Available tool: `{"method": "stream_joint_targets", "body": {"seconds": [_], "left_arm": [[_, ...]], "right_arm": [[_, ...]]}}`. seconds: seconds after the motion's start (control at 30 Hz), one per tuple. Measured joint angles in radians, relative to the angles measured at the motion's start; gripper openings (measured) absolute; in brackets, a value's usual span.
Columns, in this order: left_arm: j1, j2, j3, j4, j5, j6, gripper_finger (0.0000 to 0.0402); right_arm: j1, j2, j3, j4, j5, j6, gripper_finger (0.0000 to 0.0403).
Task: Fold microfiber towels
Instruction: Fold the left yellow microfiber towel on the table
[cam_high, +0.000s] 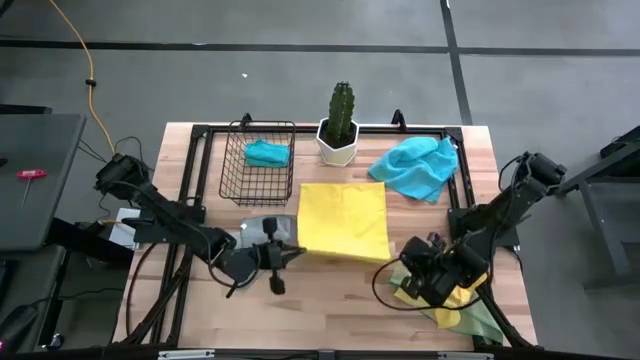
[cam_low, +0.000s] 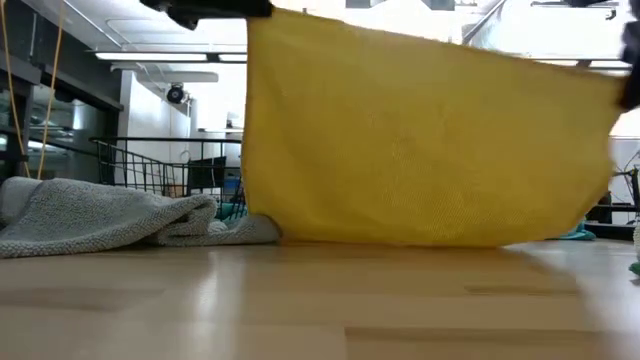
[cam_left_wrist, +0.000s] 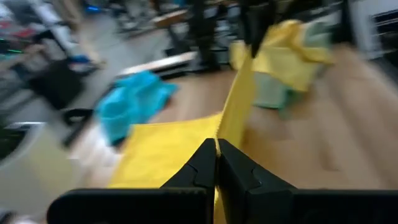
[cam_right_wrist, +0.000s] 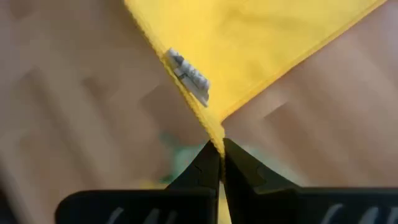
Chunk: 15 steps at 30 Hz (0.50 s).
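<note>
Both grippers are clamped on near corners of the yellow towel (cam_high: 343, 220): the left gripper (cam_left_wrist: 217, 163) pinches its edge, the right gripper (cam_right_wrist: 222, 154) a corner beside a sewn label (cam_right_wrist: 188, 77). The low view shows the towel lifted and hanging as a sheet above the table (cam_low: 320, 300), with a grey towel (cam_low: 90, 215) lying beside it. From above, both arms reach inward over the near edge. Farther back lie a turquoise towel (cam_high: 415, 167), the basket (cam_high: 257, 163) and a cactus (cam_high: 341, 122).

Grey floor (cam_high: 300, 25), ceiling strip lights (cam_low: 165, 56)
</note>
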Motion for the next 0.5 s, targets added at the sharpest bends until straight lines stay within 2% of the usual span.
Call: {"method": "stream_joint_targets", "body": {"seconds": [0.17, 0.27, 0.5], "left_arm": [[0.124, 0.006, 0.000, -0.055, 0.029, -0.006, 0.0000], [0.205, 0.023, -0.001, -0.108, 0.049, -0.041, 0.0000], [0.341, 0.094, 0.000, -0.087, 0.056, -0.055, 0.0000]], "right_arm": [[-0.092, -0.005, 0.021, -0.121, 0.113, -0.034, 0.0000], [-0.165, -0.004, 0.019, -0.162, 0.140, -0.073, 0.0000], [-0.312, -0.004, 0.019, -0.166, 0.180, -0.205, 0.0000]]}}
